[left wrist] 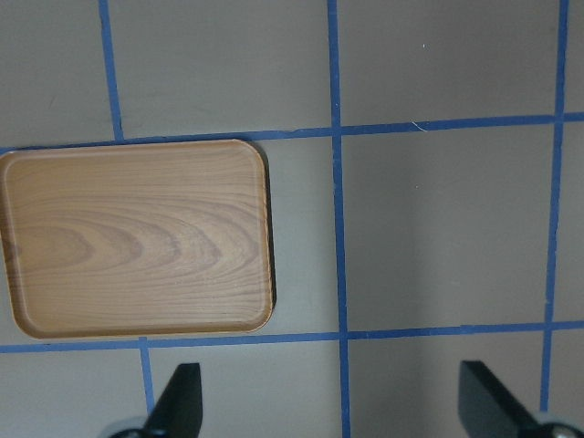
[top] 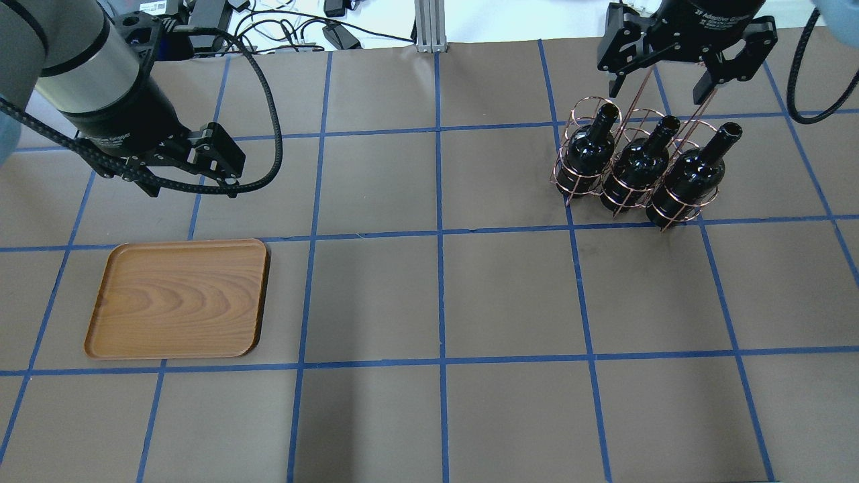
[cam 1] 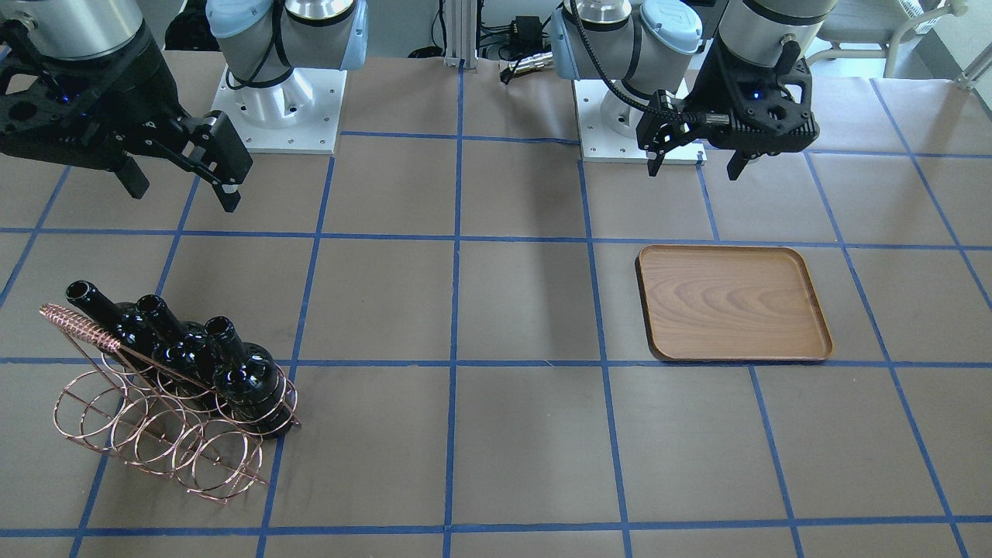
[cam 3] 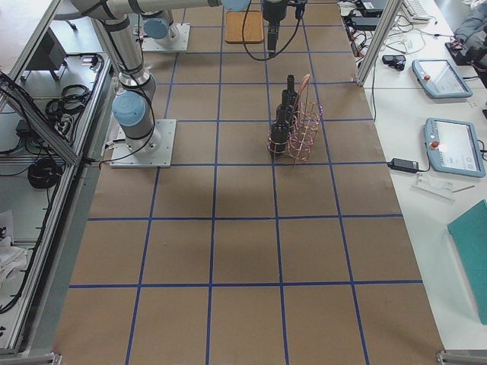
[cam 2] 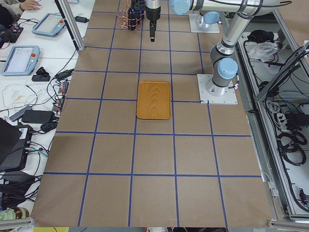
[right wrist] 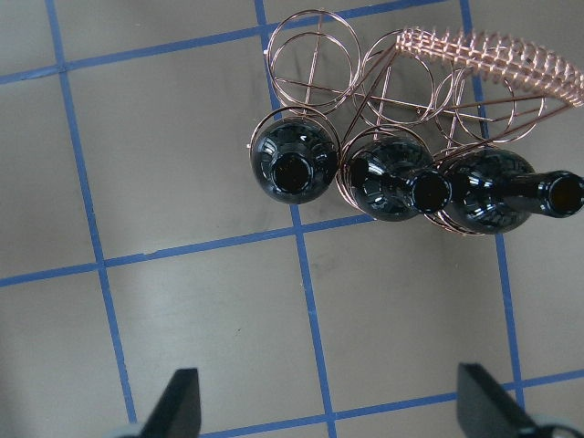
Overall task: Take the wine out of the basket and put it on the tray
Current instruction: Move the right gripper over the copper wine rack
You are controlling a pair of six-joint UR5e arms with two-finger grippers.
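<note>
Three black wine bottles stand upright in the copper wire basket [top: 567, 181] at the table's right; all three show in the right wrist view [right wrist: 294, 172]. The basket's other row of rings [cam 1: 147, 434] is empty, and its coiled handle [right wrist: 493, 50] runs along that side. My right gripper [top: 684, 67] is open and empty, high above the basket's far side; it also shows in the front view [cam 1: 182, 190]. The empty wooden tray [top: 178, 298] lies flat at the left. My left gripper [top: 191, 188] is open and empty above the table beyond the tray [left wrist: 132, 237].
The brown table top carries a blue tape grid. The two arm bases [cam 1: 279, 108] [cam 1: 620, 124] stand at the robot's edge. Cables and a metal post [top: 426, 27] lie along the far edge. A desk with tablets [cam 3: 449, 144] runs along the side of the table opposite the arm bases.
</note>
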